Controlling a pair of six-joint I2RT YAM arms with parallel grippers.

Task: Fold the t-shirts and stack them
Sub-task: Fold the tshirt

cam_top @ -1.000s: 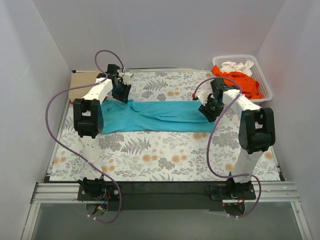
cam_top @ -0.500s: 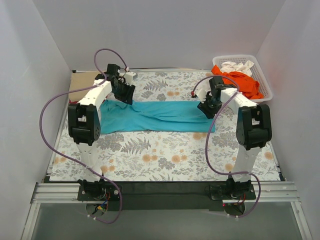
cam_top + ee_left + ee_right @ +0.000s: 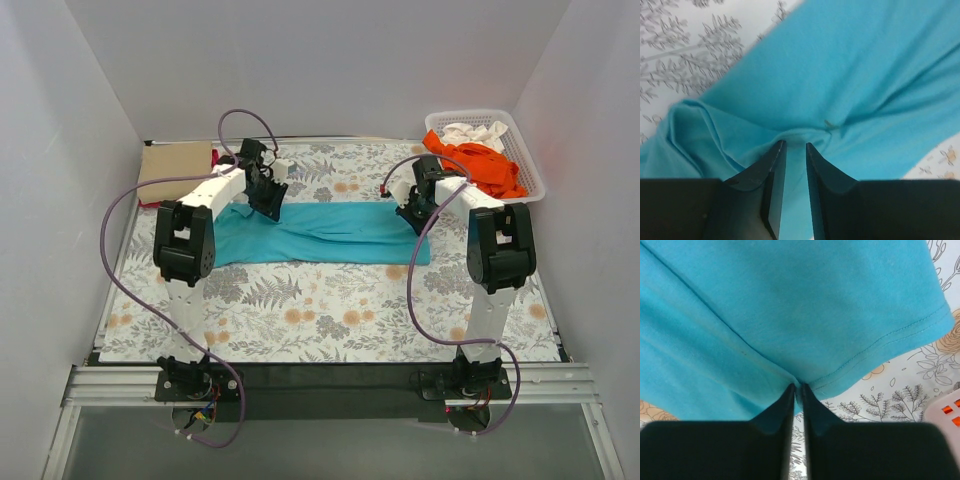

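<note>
A: The surface [image 3: 330, 320] wears a grey-and-orange floral cloth, with white walls all round. Where is the turquoise t-shirt [image 3: 320, 235]?

B: At the middle, a long flat band running from 9 to 3 o'clock, doubled lengthwise by the look of it.

A: And the jaws?

B: The left is over the cloth just inside its 12 o'clock edge, the right at its 3 o'clock end. The left gripper [image 3: 793, 145], toward 11, has jaws nearly together, with a ridge of cloth puckered beneath the tips. The right gripper [image 3: 796, 386], toward 3 by the hem, has jaws pressed together on a pinch of fabric, and creases run to them.

A: How will it handle?

B: It looks light and limp, likely to sag between two holds. Edge pinches through all layers should suit it best.

A: Beyond it?

B: A white basket [image 3: 534, 165] at 1 o'clock, holding an orange t-shirt [image 3: 480, 165] and a white t-shirt [image 3: 472, 132].
</note>
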